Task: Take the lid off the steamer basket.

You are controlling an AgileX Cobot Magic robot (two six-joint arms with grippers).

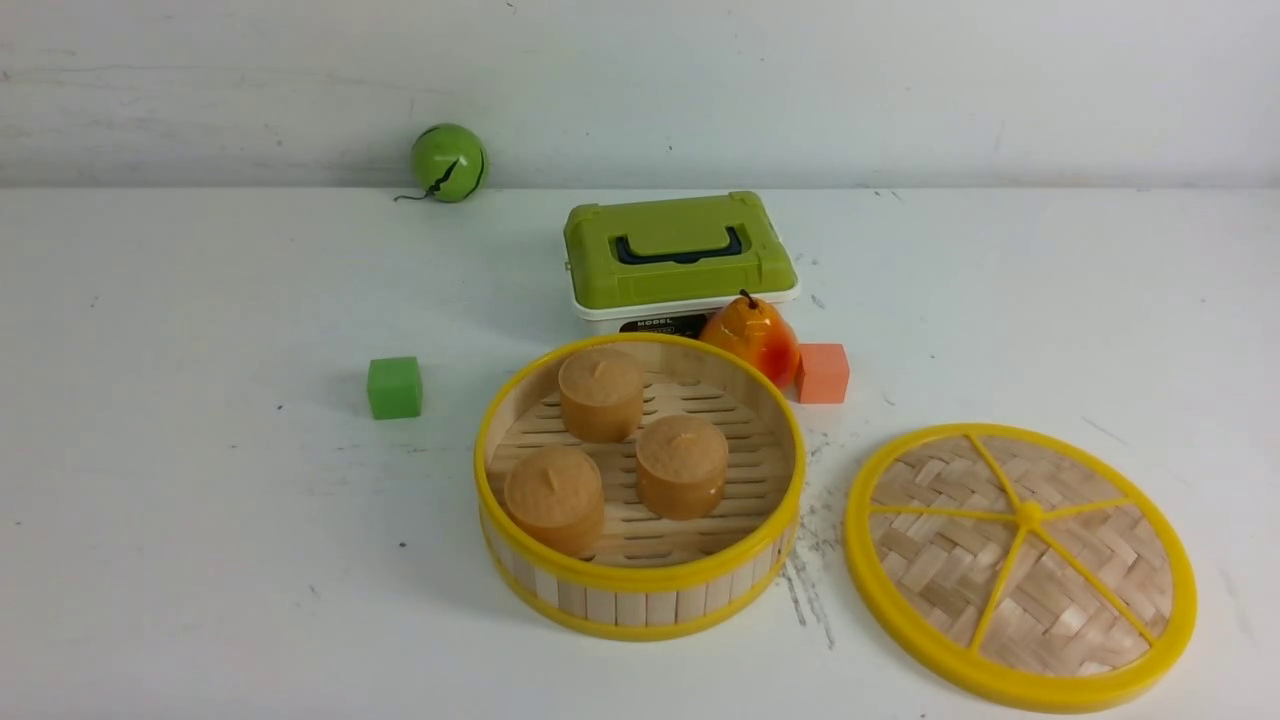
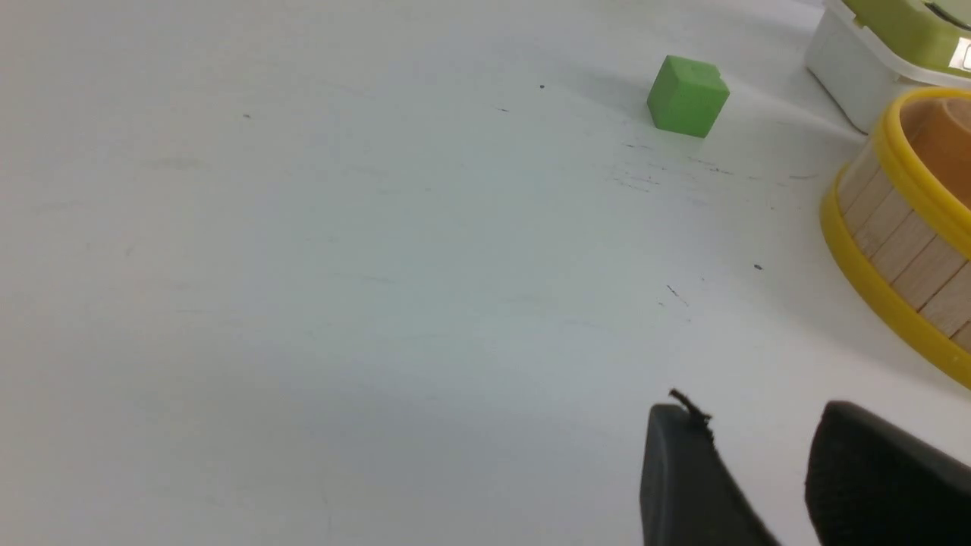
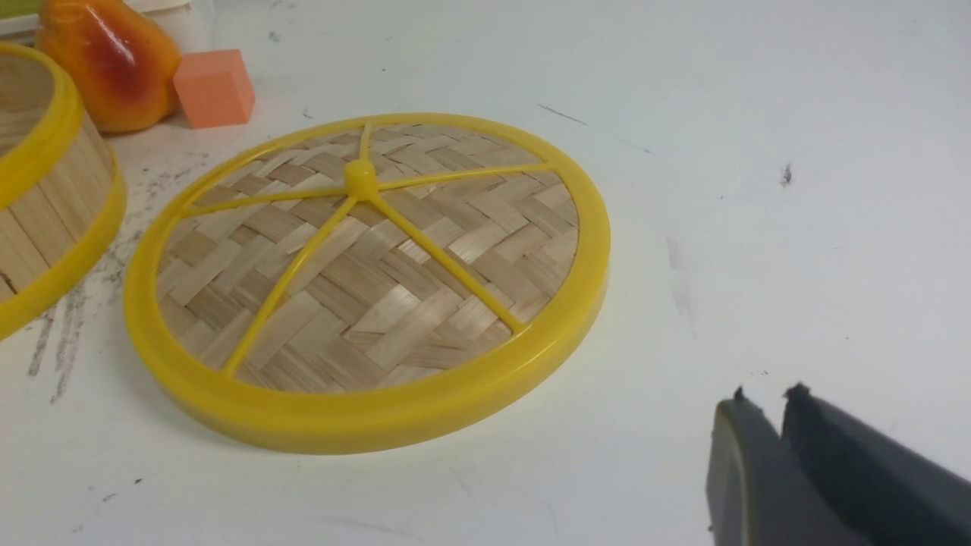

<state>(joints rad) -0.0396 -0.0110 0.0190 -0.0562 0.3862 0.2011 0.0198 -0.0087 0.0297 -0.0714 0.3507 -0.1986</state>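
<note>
The steamer basket (image 1: pixel 640 578) stands uncovered at the table's middle, with three brown round cakes (image 1: pixel 683 466) on its slatted floor. The lid (image 1: pixel 1020 565) lies flat on the table just to the right of the basket, apart from it. Neither gripper shows in the front view. In the right wrist view my right gripper (image 3: pixel 762 394) hovers over bare table beside the lid (image 3: pixel 364 280), its jaws only a narrow slit apart and holding nothing. In the left wrist view my left gripper (image 2: pixel 755 413) is open and empty, left of the basket (image 2: pixel 903 250).
A green-and-white box (image 1: pixel 680 255) stands behind the basket, with an orange pear (image 1: pixel 752 338) and an orange cube (image 1: pixel 822 373) beside it. A green cube (image 1: pixel 394 387) sits left of the basket. A green ball (image 1: pixel 448 162) rests by the back wall.
</note>
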